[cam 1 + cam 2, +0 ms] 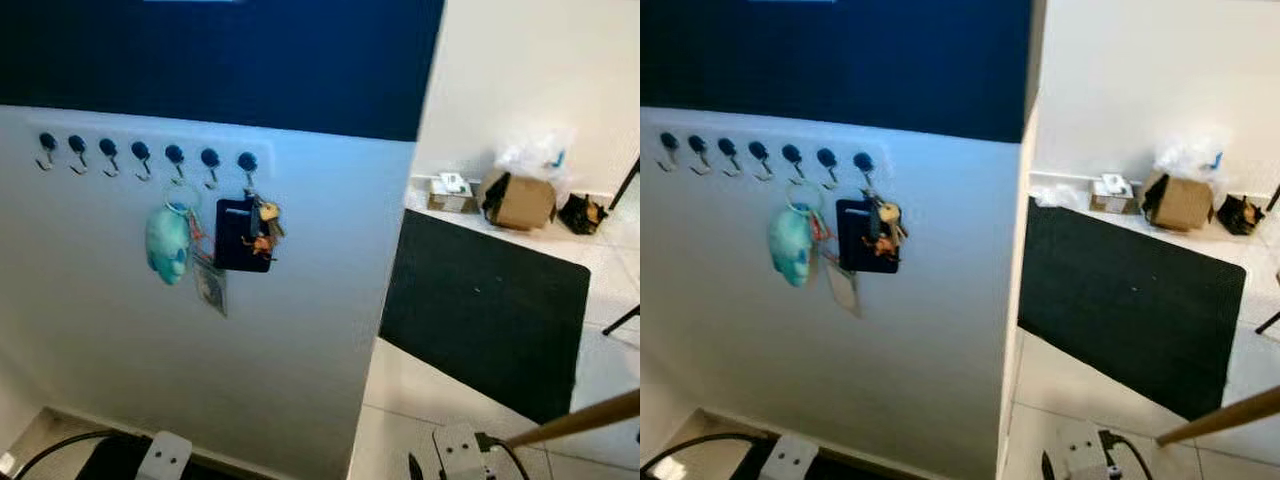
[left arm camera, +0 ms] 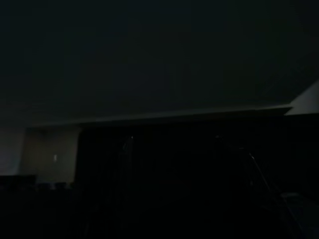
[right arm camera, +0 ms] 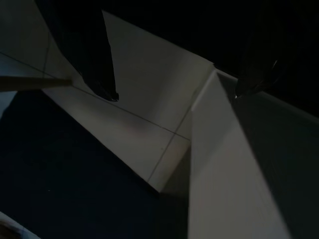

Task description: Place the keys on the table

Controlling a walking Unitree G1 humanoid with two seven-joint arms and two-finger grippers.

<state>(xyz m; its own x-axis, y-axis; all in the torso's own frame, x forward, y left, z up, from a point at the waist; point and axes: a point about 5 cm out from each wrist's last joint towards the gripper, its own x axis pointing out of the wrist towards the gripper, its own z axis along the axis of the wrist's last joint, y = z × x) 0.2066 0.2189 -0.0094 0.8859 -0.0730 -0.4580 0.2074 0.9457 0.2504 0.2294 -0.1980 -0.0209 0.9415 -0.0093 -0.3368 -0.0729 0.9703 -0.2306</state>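
A bunch of brass-coloured keys (image 1: 266,224) hangs from the rightmost of a row of dark hooks (image 1: 141,152) on a white wall panel. A dark blue card holder (image 1: 234,236) hangs just left of the keys. Left of that hang a teal plush fob (image 1: 167,243) and a small tag (image 1: 211,286). Both arms are low, well below the keys: the left arm (image 1: 163,455) at the bottom left, the right arm (image 1: 460,450) at the bottom right. In the right wrist view my right gripper (image 3: 175,94) is open and empty, pointing at floor tiles and the wall's corner. The left wrist view is almost black.
The white panel ends in a corner (image 1: 395,300) right of the keys. Beyond it a black mat (image 1: 480,310) lies on the pale tiled floor. A cardboard box (image 1: 520,200), a plastic bag and small items sit by the far wall. A wooden pole (image 1: 580,420) slants across the bottom right.
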